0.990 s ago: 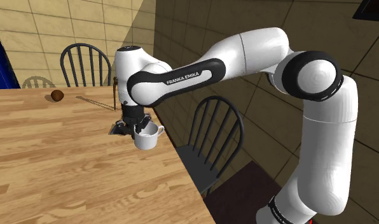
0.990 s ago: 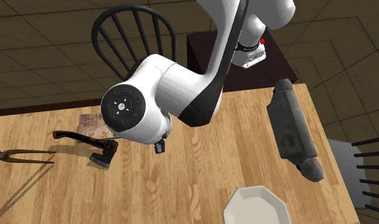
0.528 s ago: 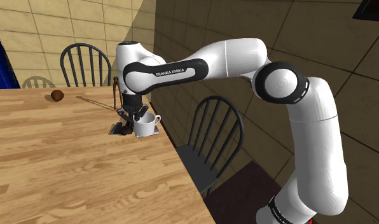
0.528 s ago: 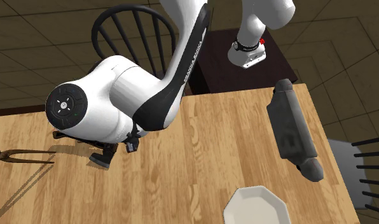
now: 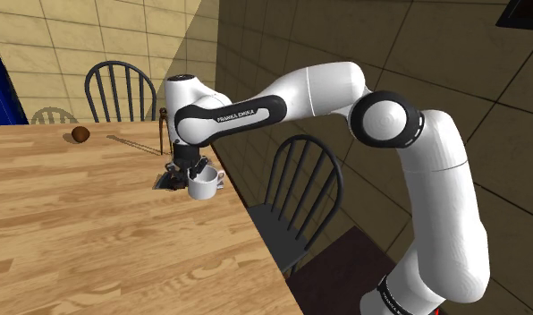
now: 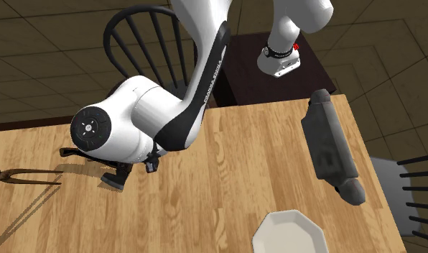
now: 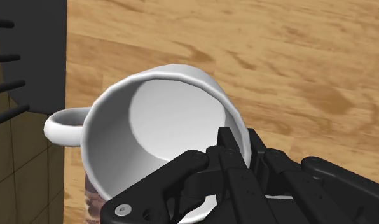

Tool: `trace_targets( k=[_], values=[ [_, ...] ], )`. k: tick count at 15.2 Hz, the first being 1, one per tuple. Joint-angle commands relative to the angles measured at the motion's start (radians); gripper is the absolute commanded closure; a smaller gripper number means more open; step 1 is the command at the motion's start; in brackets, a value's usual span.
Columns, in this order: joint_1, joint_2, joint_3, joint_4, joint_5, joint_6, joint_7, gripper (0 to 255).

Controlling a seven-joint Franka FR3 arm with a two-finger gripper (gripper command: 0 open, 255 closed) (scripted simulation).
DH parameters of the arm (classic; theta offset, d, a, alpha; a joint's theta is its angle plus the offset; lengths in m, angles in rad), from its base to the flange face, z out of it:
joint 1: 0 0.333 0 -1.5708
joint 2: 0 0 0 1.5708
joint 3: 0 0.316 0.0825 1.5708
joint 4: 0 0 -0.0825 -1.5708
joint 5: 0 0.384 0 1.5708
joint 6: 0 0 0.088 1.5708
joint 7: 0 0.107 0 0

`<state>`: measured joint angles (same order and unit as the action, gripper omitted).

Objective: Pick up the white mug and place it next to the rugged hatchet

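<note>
Wooden table [image 5: 95, 224], hand [image 7: 239, 149] clamped on white mug [image 7: 163, 121] rim, mug directly beneath, just beside hatchet [image 6: 116, 178]

One white mug [image 7: 150, 121], one hatchet [image 6: 113, 181], one plate [image 6: 288, 233], one brown ball [image 5: 80, 134].

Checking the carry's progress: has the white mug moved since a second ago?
Yes. The white mug, clasped by the gripper, has shifted slightly toward the shoulder view's upper left, closer to the hatchet.
</note>
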<state>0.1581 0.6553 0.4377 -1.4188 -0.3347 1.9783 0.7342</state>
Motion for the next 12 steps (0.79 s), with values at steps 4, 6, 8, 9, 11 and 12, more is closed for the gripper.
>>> trace_targets(
  k=[4,6,8,9,11,12],
  values=[
    [0.001,0.027,-0.009,-0.021,-0.013,0.047,0.007,255],
    [0.002,0.039,-0.013,-0.029,-0.018,0.066,0.011,255],
    [0.004,0.051,-0.017,-0.036,-0.024,0.085,0.015,255],
    [0.005,0.058,-0.019,-0.039,-0.027,0.094,0.017,255],
    [0.007,0.072,-0.023,-0.044,-0.033,0.112,0.021,255],
    [0.008,0.079,-0.025,-0.046,-0.035,0.121,0.023,255]
  ],
)
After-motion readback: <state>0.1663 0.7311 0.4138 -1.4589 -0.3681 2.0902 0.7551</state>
